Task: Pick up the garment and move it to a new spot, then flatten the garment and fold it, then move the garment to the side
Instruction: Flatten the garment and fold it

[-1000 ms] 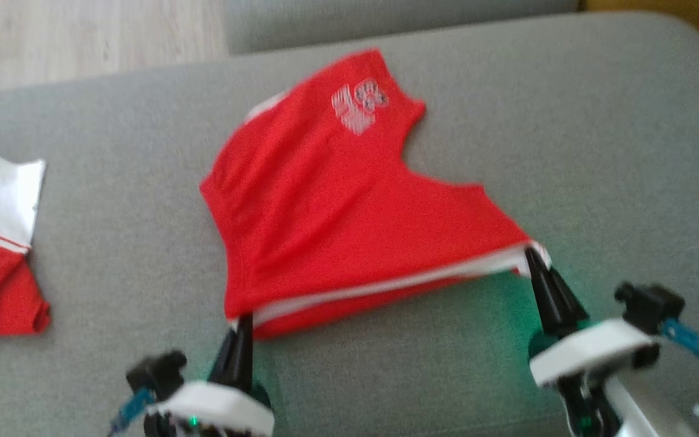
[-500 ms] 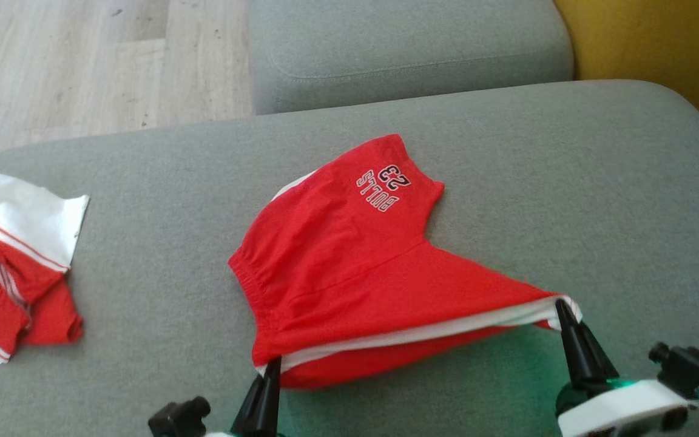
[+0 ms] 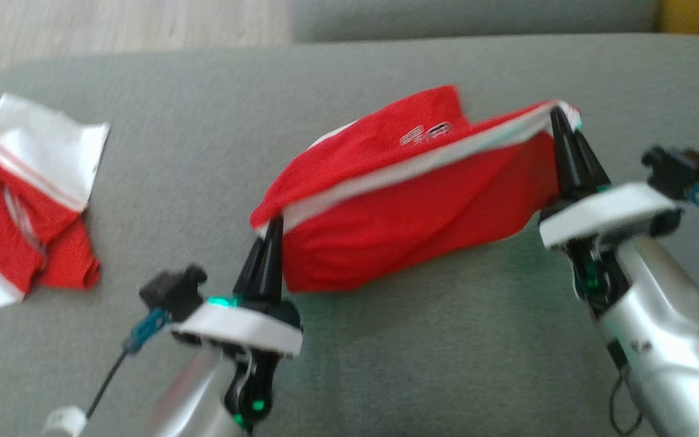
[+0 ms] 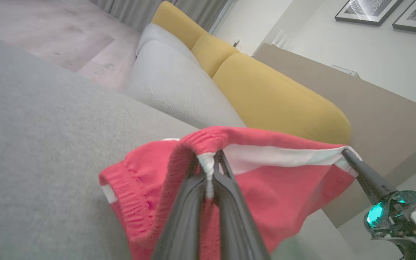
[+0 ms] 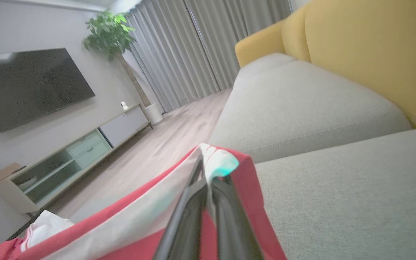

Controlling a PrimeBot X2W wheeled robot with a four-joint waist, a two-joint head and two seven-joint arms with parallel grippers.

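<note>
Garment (image 3: 410, 224), red with a white band, hangs stretched between the two arms over the grey sofa (image 3: 161, 139), mid-view from the head. Left end effector (image 3: 272, 226) is clenched on the garment's white-edged hem at 7 o'clock. Right end effector (image 3: 559, 118) is clenched on the same hem at 2 o'clock. A red-and-white heap (image 3: 28, 200) lies at 9 o'clock, well apart.

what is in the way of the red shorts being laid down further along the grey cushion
Nothing visible. The left gripper and right gripper are each shut on the white-trimmed edge of the red shorts. The grey cushion beyond is bare; another red and white garment lies apart, far left.
</note>
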